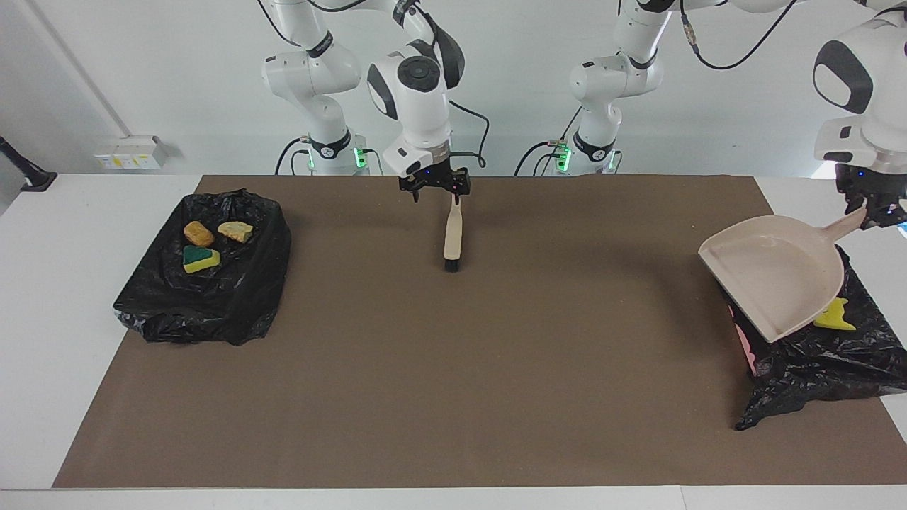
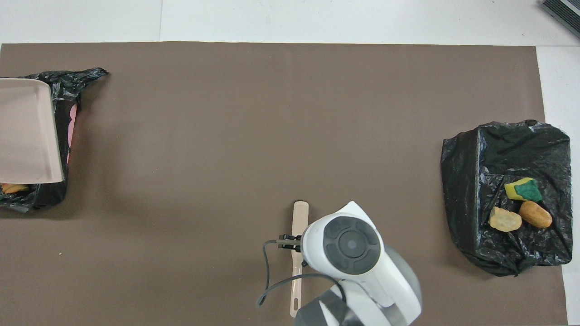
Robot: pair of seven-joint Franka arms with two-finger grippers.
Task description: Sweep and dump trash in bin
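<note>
The beige brush [image 1: 453,237] lies flat on the brown mat [image 1: 453,368], bristles pointing away from the robots. My right gripper [image 1: 434,189] hangs open well above the brush's head, a little toward the right arm's side, holding nothing. My left gripper [image 1: 873,211] is shut on the handle of the beige dustpan [image 1: 776,280], which hangs tilted and empty over the black-bagged bin [image 1: 815,354] at the left arm's end. A yellow sponge scrap [image 1: 832,315] shows in that bin beside the pan; an orange lump [image 2: 13,188] peeks out under the dustpan [image 2: 27,131].
A second black-bagged bin [image 1: 205,290] at the right arm's end holds a green-topped sponge [image 1: 200,259], an orange lump [image 1: 198,233] and a tan lump [image 1: 235,230]. The mat between the bins is bare apart from the brush [image 2: 299,222].
</note>
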